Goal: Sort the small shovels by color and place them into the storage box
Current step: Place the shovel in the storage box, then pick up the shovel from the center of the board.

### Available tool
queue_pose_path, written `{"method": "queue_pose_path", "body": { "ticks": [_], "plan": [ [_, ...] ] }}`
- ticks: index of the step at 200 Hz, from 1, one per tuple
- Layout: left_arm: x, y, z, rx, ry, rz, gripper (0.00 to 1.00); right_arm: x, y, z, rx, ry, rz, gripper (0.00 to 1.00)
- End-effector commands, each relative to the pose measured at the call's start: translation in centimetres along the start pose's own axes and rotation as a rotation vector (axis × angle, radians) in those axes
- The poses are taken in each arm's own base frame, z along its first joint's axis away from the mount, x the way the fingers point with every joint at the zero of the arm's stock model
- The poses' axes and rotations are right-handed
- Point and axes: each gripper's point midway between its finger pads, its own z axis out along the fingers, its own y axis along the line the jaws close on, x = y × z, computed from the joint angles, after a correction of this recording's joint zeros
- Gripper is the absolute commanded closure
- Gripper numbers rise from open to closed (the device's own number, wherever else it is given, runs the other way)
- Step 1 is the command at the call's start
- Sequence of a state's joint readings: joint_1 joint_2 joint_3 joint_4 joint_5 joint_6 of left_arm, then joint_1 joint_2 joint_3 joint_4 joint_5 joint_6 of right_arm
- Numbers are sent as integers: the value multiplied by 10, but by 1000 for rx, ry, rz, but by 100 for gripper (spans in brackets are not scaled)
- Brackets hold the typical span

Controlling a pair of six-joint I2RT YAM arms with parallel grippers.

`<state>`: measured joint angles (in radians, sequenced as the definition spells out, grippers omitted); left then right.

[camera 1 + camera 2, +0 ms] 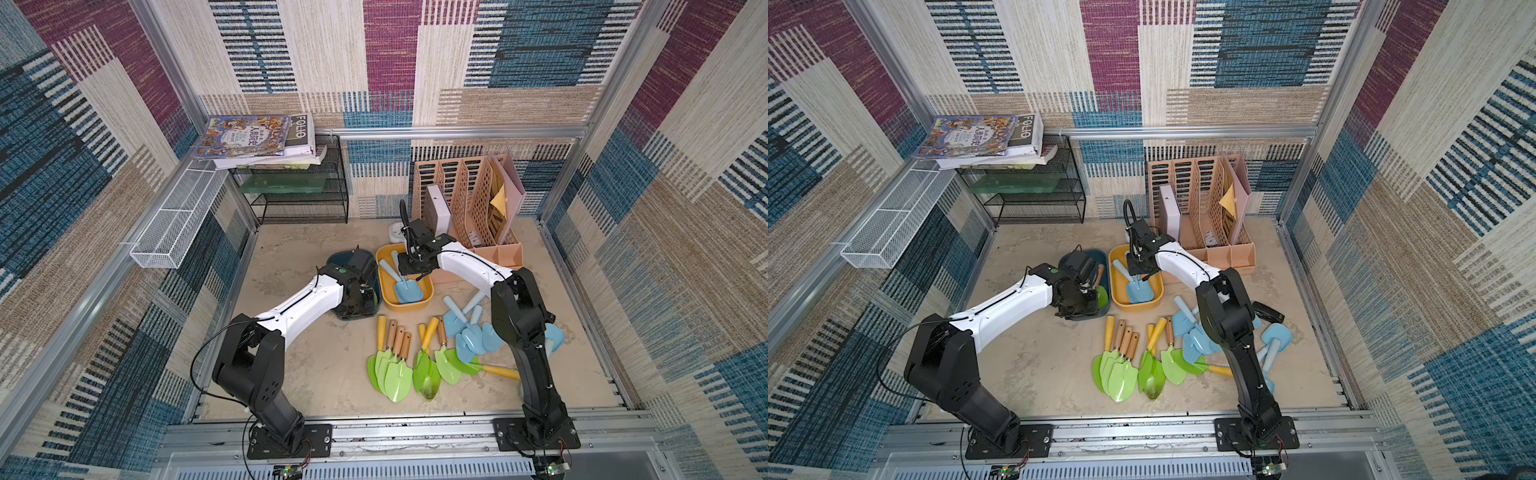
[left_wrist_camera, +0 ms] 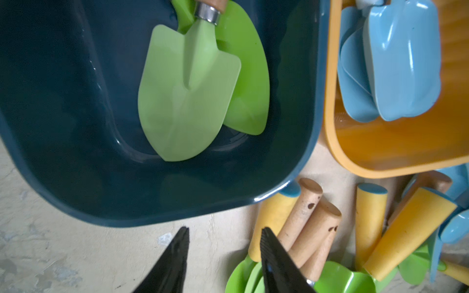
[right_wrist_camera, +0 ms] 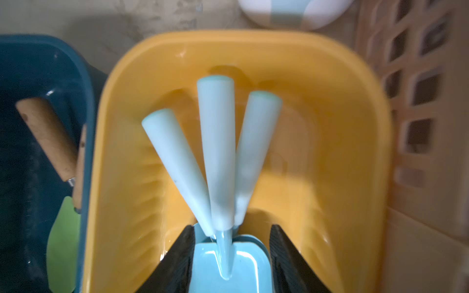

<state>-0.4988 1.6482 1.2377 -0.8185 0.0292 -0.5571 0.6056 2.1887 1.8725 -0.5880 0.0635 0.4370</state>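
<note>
Two green shovels point(image 2: 187, 101) lie in the dark blue storage box point(image 2: 76, 126). My left gripper point(image 2: 225, 230) hangs open above that box's near rim, nothing between its fingers. Three pale blue shovels point(image 3: 215, 152) lie fanned in the yellow storage box point(image 3: 330, 126). My right gripper point(image 3: 231, 227) is open inside it, its fingers apart either side of the top blade. On the table, several green shovels point(image 1: 395, 370) lie beside several blue shovels point(image 1: 469, 332). In both top views the wrists hide the grippers.
A peach file organizer point(image 1: 469, 195) stands just behind the yellow box point(image 1: 415, 305). A small white round object point(image 1: 397, 232) lies by it. A black wire shelf point(image 1: 299, 191) with books is at the back left, and a white mesh basket point(image 1: 178, 220) hangs on the left wall.
</note>
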Motion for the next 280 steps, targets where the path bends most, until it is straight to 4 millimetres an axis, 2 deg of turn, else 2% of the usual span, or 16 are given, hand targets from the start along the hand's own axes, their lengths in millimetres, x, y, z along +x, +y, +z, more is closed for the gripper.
{"method": "queue_pose_path", "body": {
  "ticks": [1,27,46,115,189,232,280],
  "plan": [
    [9,0,3,-9,34,29,52,-22,-9,-25,58,-110,20,49],
    [17,-6,9,1,67,56,52,-32,-23,-49,98,-189,57,50],
    [26,-13,14,12,97,87,52,-31,-32,-58,112,-213,88,50],
    [58,-34,33,37,211,175,52,-1,-48,-62,140,-169,113,50],
    [78,-26,64,-24,319,164,57,22,-62,-67,167,-144,117,51],
    [83,-24,71,-46,338,160,70,31,-65,-66,170,-130,121,51],
    [79,-27,59,-71,301,191,93,33,-68,-69,176,-135,131,51]
  ]
}}
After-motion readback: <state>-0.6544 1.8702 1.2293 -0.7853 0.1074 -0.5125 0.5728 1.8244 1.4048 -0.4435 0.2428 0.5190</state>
